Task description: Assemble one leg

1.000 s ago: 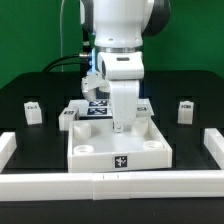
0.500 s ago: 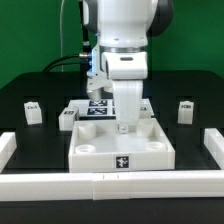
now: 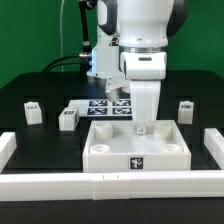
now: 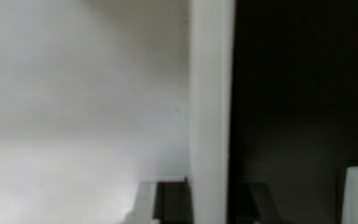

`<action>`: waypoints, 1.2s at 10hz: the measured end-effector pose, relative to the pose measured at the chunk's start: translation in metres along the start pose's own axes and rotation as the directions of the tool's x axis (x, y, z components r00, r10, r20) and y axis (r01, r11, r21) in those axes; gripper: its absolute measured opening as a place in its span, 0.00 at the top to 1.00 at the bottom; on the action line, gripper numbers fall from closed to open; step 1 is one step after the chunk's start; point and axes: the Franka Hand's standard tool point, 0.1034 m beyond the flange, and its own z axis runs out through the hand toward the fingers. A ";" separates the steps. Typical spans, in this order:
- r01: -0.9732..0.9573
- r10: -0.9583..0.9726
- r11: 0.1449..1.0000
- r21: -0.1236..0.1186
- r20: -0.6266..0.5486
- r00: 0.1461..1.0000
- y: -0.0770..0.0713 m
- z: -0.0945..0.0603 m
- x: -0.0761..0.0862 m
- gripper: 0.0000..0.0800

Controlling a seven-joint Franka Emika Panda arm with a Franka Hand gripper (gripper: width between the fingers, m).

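Three stubby white legs [image 3: 68, 118], black-tagged, standing apart; hand [image 3: 143, 129] open-or-closed unclear.

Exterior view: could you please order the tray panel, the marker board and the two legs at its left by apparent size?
1. tray panel
2. marker board
3. outer leg and inner leg: alike, no ranking.

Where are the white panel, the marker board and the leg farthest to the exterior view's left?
far-left leg [image 3: 33, 110], exterior view, its tagged front face.
white panel [image 3: 105, 163], exterior view, its front wall.
marker board [image 3: 103, 105], exterior view, a tag on its top.
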 end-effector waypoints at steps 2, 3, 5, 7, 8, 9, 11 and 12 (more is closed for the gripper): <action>-0.006 0.006 1.000 -0.001 0.000 1.000 0.000 0.000 0.001 0.92; -0.006 0.006 1.000 -0.003 -0.001 1.000 0.002 0.000 0.008 0.92; 0.020 -0.020 1.000 -0.004 0.001 1.000 0.013 0.000 0.028 0.92; 0.049 -0.049 0.999 -0.014 0.001 0.999 0.026 0.000 0.047 0.92; 0.043 -0.043 0.999 -0.001 0.010 0.999 0.028 0.000 0.050 0.92; 0.040 -0.040 0.999 0.001 0.012 0.999 0.028 0.000 0.050 0.92; 0.039 -0.039 0.999 0.001 0.011 0.999 0.028 0.000 0.049 0.79; 0.039 -0.039 0.999 0.001 0.011 0.999 0.028 0.000 0.049 0.79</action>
